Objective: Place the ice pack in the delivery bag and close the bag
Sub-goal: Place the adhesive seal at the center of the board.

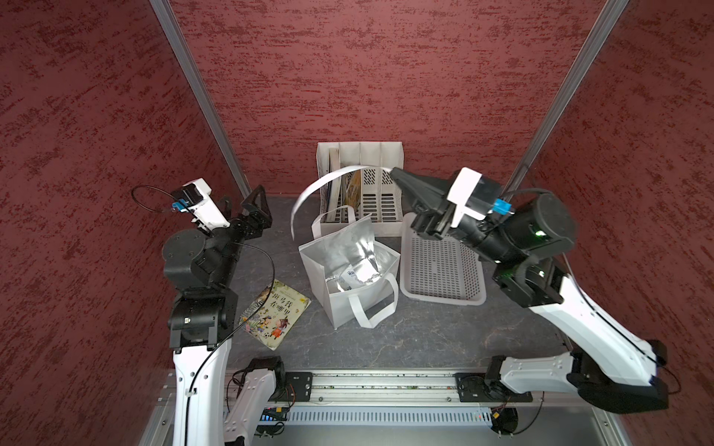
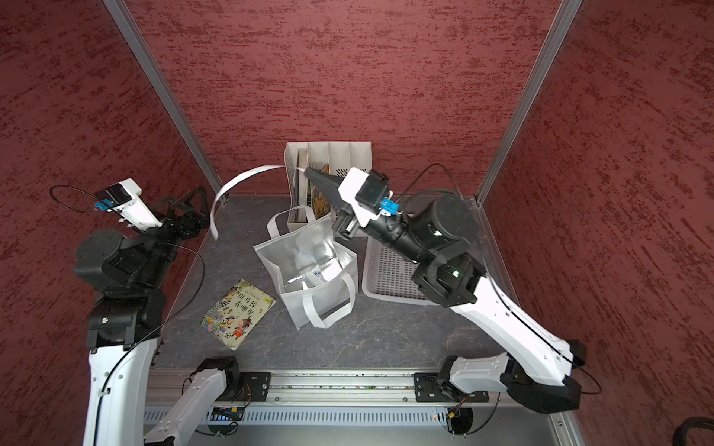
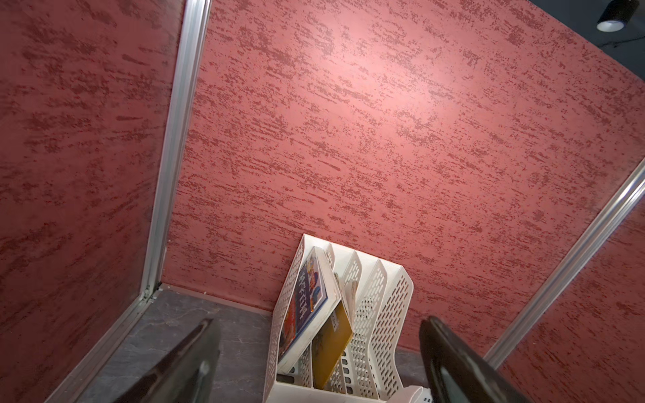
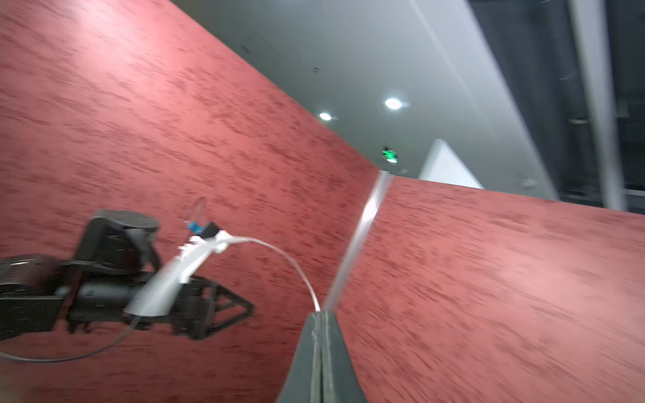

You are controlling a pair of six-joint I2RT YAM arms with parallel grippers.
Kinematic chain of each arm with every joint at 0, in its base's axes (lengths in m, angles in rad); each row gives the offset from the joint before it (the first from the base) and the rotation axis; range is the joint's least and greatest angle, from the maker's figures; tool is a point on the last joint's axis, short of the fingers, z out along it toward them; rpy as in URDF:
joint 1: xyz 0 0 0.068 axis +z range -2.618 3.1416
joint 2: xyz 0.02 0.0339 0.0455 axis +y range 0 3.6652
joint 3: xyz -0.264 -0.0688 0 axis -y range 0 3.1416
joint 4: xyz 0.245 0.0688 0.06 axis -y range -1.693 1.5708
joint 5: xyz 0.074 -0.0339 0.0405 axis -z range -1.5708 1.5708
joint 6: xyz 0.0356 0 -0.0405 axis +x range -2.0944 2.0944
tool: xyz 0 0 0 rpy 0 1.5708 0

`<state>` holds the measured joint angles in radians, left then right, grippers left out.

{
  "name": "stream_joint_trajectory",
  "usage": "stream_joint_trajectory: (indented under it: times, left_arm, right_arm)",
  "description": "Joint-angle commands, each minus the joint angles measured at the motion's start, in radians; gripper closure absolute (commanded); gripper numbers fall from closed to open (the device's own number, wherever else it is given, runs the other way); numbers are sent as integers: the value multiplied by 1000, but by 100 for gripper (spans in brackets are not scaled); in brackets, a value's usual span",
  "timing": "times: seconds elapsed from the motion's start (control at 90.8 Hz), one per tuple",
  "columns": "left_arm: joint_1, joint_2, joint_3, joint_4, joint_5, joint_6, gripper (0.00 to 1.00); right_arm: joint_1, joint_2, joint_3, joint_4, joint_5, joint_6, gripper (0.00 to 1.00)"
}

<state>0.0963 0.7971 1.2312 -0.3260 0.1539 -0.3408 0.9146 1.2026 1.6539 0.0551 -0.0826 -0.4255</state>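
Red textured walls enclose a dark grey marbled worktop, which is seen from above in both top views. At its middle the delivery bag is stood upright with its mouth open, so that the silver foil lining is exposed. 1 of its 2 white loop handles hangs down the near wall, and the other stands up at the far side. The ice pack, a pale pouch with a small blue-printed label, is seen lying inside the bag on the foil bottom.

The right gripper is held high in front of the white slotted file rack. Its jaws are clenched on the end of a long white strip. The strip arcs away toward the left arm and droops, with its free end in the air beside the bag. It is not joined to the bag.

The left gripper is poised near the far left corner, its jaws released wide and empty. Books are stood in the file rack. A white perforated basket is set just beside the bag on the right arm's side. A picture book is laid flat on the worktop on the left arm's side.
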Motion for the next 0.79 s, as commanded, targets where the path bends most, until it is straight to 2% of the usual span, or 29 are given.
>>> stream_joint_trajectory:
  times: [0.0, 0.121, 0.198, 0.253, 0.353, 0.43, 0.562, 0.639, 0.782]
  left_arm:
    - [-1, 23, -32, 79, 147, -89, 9]
    - [-52, 63, -57, 127, 227, -155, 10]
    - [-118, 97, -58, 143, 236, -149, 10]
    - [-173, 123, -52, 152, 232, -123, 10]
    - [-246, 177, -27, 161, 231, -88, 10]
    - [-280, 209, -11, 167, 244, -72, 10]
    - [-297, 215, -25, 177, 259, -65, 10]
    - [-297, 200, -46, 176, 264, -58, 10]
    - [-297, 169, -88, 166, 264, -45, 9]
  right_arm:
    - [-96, -55, -127, -144, 361, 99, 100]
    - [-268, -151, -229, -450, 494, 381, 100]
    - [-418, -184, -289, -644, 504, 543, 100]
    - [-558, -206, -357, -719, 430, 632, 100]
    - [-812, -230, -468, -761, 200, 783, 100]
    - [-937, -227, -526, -764, 146, 879, 100]
    - [-1046, -180, -562, -849, 342, 1070, 100]
    - [-1093, -133, -583, -893, 437, 1124, 100]
    - [-1150, -37, -664, -872, 459, 1176, 100]
